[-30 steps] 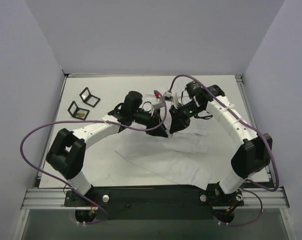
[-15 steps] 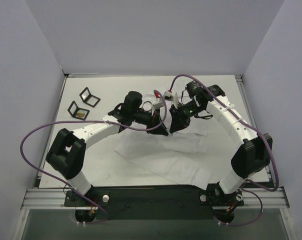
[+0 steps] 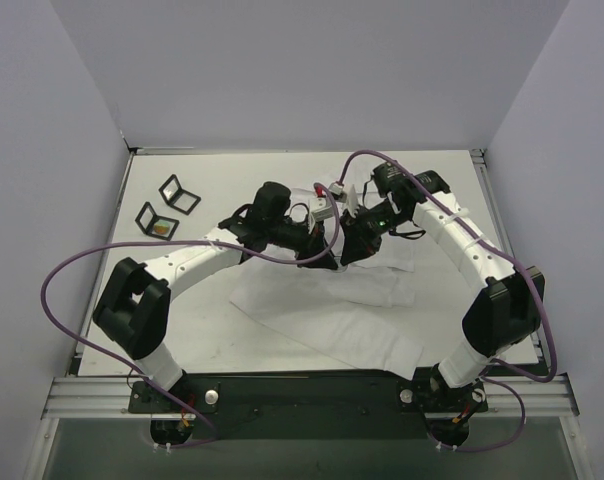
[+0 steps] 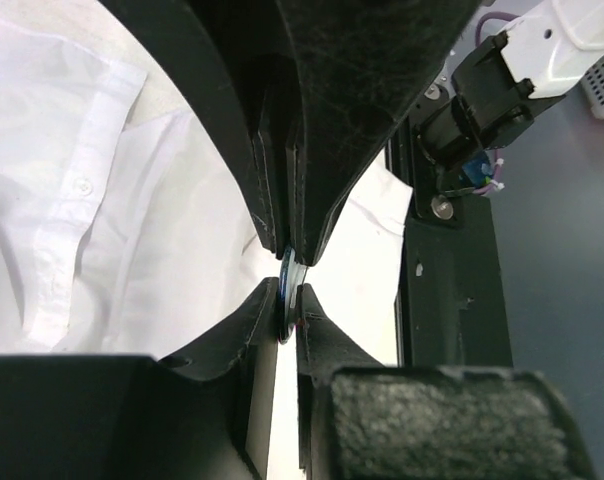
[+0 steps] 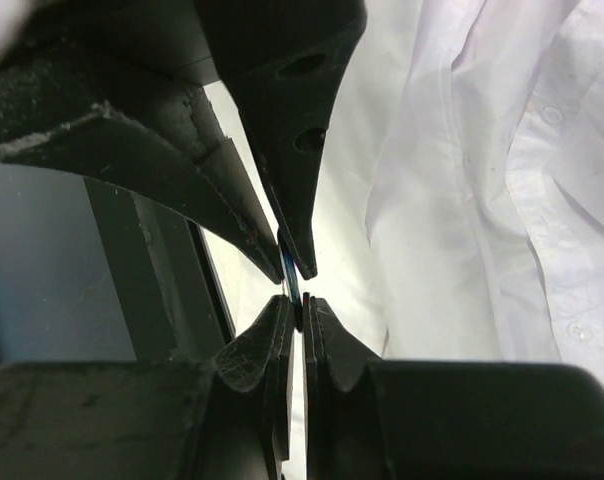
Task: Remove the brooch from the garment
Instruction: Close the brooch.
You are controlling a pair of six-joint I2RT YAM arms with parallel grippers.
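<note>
The white garment [image 3: 347,315] lies crumpled on the table under both arms; it also shows in the left wrist view [image 4: 102,200] and the right wrist view [image 5: 502,200]. The brooch [image 4: 291,277] is a thin bluish-silver disc seen edge on, also in the right wrist view [image 5: 293,272]. My left gripper [image 3: 328,256] [image 4: 290,303] and my right gripper [image 3: 346,250] [image 5: 301,306] meet tip to tip above the shirt. Each is shut on an edge of the brooch. In the top view the brooch is a small pale disc between the fingertips.
Two small black-framed squares [image 3: 180,194] [image 3: 157,220] lie at the far left of the table. The black front rail [image 4: 447,300] runs along the near edge. Purple cables loop from both arms.
The left gripper has shifted slightly right and away from me, closing up against the right gripper. The right arm has barely moved. The shirt lies as before.
</note>
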